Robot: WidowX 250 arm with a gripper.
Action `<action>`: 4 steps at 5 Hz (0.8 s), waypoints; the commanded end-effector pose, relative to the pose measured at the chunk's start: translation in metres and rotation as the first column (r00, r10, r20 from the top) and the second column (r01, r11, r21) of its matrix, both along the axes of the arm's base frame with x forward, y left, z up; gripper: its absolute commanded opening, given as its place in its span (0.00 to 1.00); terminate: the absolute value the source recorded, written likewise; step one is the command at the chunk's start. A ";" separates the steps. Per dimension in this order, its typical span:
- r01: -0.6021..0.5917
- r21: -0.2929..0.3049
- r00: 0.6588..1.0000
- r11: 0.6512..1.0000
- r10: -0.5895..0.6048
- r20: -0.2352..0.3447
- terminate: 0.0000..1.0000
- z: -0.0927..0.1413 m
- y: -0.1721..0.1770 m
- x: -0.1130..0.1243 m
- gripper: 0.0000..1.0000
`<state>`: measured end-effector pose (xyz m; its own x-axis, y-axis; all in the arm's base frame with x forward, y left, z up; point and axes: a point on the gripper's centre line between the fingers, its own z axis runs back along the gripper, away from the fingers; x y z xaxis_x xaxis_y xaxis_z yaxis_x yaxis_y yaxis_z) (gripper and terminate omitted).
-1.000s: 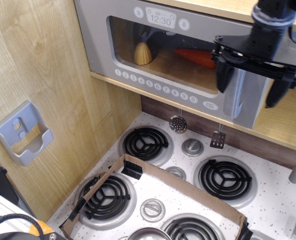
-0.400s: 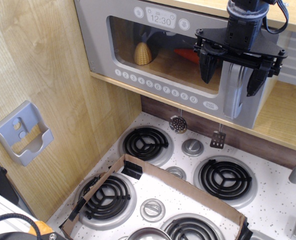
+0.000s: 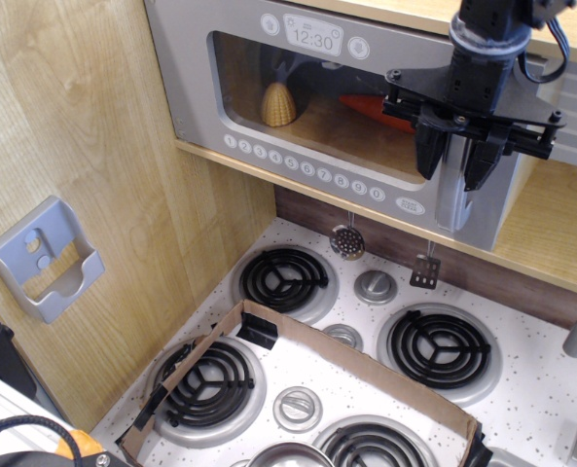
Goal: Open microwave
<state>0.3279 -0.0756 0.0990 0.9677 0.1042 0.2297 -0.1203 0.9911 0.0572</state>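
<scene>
The microwave (image 3: 196, 88) sits high under a wooden shelf, with a flat silver-grey door, a clear window, a clock display (image 3: 313, 37) and a row of white buttons (image 3: 307, 167). A yellow corn toy (image 3: 279, 105) and an orange toy (image 3: 366, 105) show inside. The chunky silver handle (image 3: 453, 206) stands upright at the door's right end. My black gripper (image 3: 456, 163) hangs in front of the handle's upper part. Its two fingers are closed in on either side of the handle.
A toy stove top with several black coil burners (image 3: 284, 276) and silver knobs (image 3: 375, 285) lies below. A cardboard strip (image 3: 366, 365) lies across it. Small utensils (image 3: 347, 240) hang under the shelf. A grey pocket holder (image 3: 47, 258) is on the left wooden wall.
My gripper moved left from beside the door's right end to the handle, and its fingers narrowed from wide open to closed around the handle.
</scene>
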 end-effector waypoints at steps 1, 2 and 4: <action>-0.048 -0.009 0.997 0.999 0.048 0.056 0.00 0.010 0.000 -0.019 0.00; -0.083 -0.005 0.995 0.997 0.084 0.058 0.00 0.009 -0.001 -0.035 0.00; -0.183 -0.028 0.982 0.983 0.185 0.046 0.00 0.010 -0.010 -0.074 1.00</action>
